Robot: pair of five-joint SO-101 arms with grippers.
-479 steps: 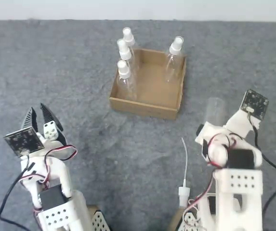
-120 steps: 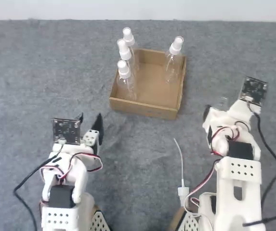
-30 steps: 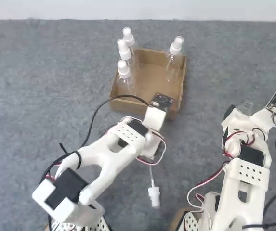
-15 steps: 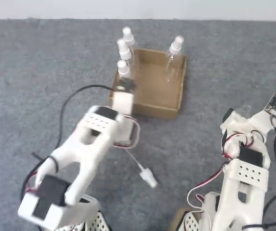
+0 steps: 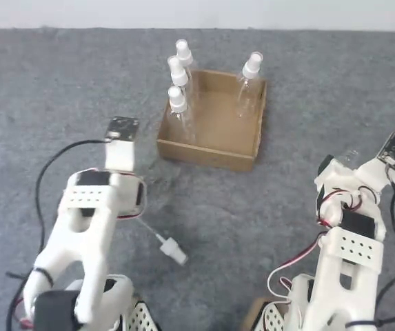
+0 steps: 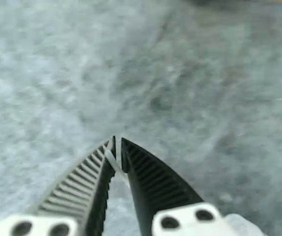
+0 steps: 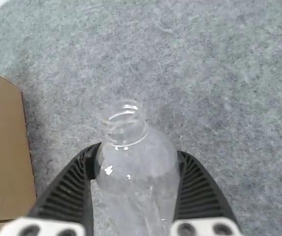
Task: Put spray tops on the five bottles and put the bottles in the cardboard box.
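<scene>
High view has the left arm on the left, and the spray top (image 5: 171,249) sticks out from under it, well apart from everything else. Left wrist view shows the left gripper (image 6: 117,143) with its fingers pinched together on the top's thin white tube (image 6: 112,160). The top's long way runs along that slanting tube, with the fat white head pointing toward the near right of the table.

In the middle, 4 bottles with tops (image 5: 176,100) stand in the cardboard box (image 5: 207,156).

On the right, the right gripper (image 7: 137,152) squeezes the last bottle (image 7: 131,167) from 2 sides. Its long way runs out from the fingers, with the open mouth at the far end.

I think the skinny tube could slip or bend, since so little is held. The tube end sits inside the fingers, so it may not fit into the mouth.
</scene>
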